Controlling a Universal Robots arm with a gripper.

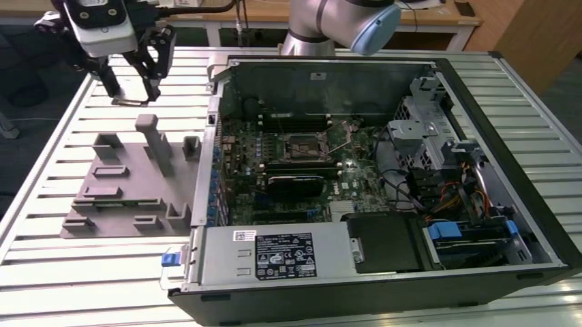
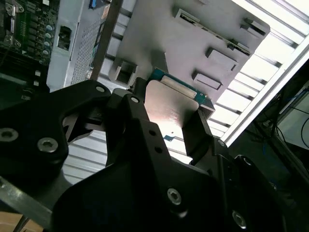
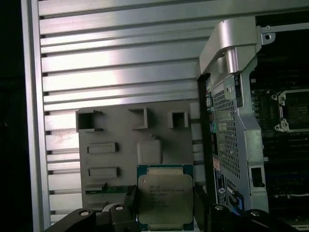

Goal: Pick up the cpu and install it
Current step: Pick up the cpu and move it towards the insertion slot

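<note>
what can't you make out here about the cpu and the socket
- cpu: one edge cut off by the frame in the first wrist view; its sides covered by the tool.
- same cpu in the second wrist view: partly hidden behind the tool's black body.
- socket: too small in the exterior view to tell pins or latch.

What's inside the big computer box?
A green board with a square socket, cables and a black box. What lies under that box is hidden. The cpu is outside, in the gripper.
</note>
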